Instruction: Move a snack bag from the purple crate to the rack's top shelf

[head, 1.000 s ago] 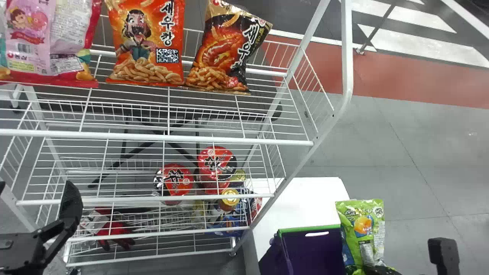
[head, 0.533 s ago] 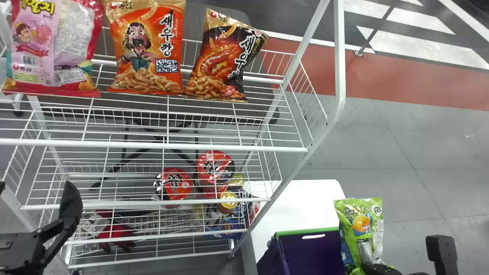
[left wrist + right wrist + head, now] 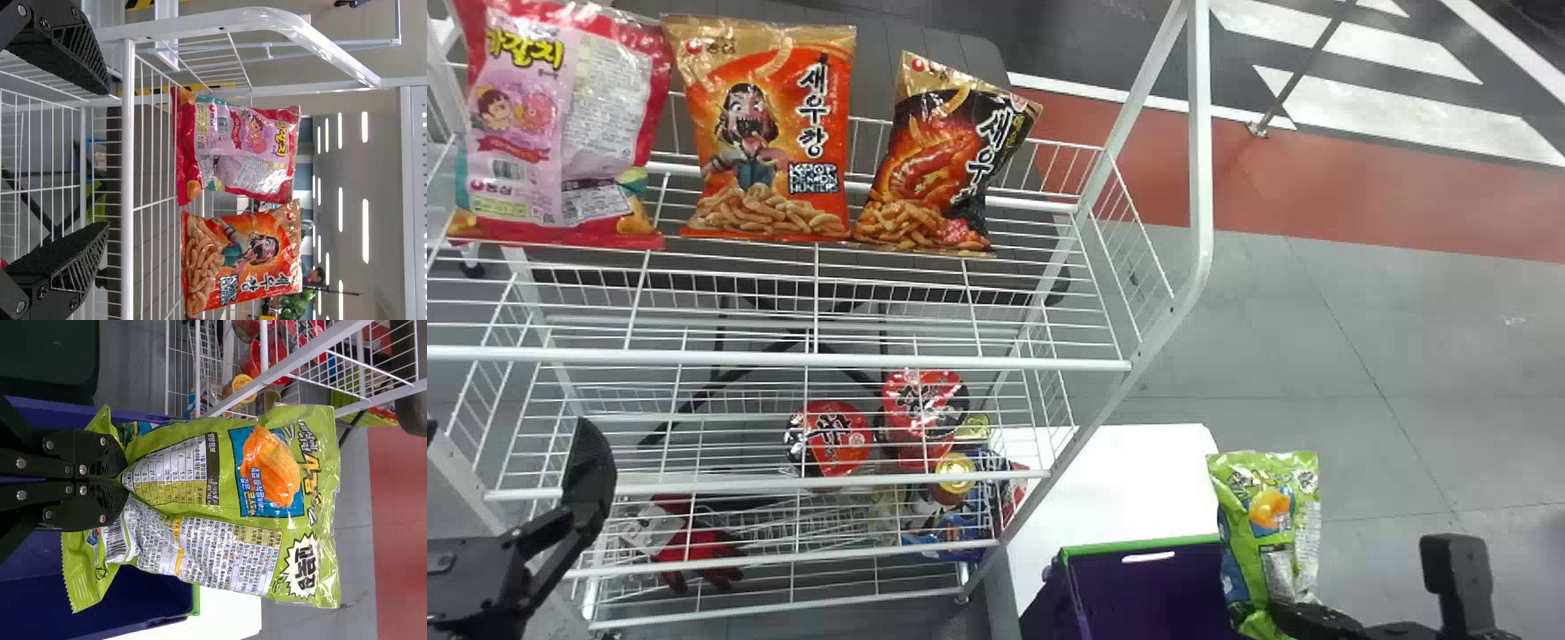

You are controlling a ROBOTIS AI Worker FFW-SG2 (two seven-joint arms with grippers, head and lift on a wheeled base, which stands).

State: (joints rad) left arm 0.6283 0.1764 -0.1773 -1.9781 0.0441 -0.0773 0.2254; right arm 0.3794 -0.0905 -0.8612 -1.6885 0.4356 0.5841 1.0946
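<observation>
In the head view my right gripper (image 3: pixel 1303 615) is at the lower right, holding the green snack bag (image 3: pixel 1272 533) upright by its lower end, beside and above the purple crate (image 3: pixel 1152 591). The right wrist view has the same gripper (image 3: pixel 123 480) shut on the bag (image 3: pixel 227 500), which bunches at the pinch. My left gripper (image 3: pixel 511 533) waits at the lower left, before the rack. Its two fingers stand wide apart in the left wrist view, the gripper (image 3: pixel 107 160) holding nothing. The rack's top shelf (image 3: pixel 783 357) bears three snack bags in a row.
Lower shelves hold red cup noodles (image 3: pixel 831 437), cans and a red glove (image 3: pixel 698 547). The rack's right post (image 3: pixel 1199 178) rises between the top shelf and the floor at right. A white table (image 3: pixel 1120 480) stands under the crate. Bare shelf wires lie right of the black-and-orange bag (image 3: pixel 951 160).
The rack and its bags have shifted downward and slightly left in the head view. The green bag has risen slightly in my right gripper. My left gripper has hardly moved.
</observation>
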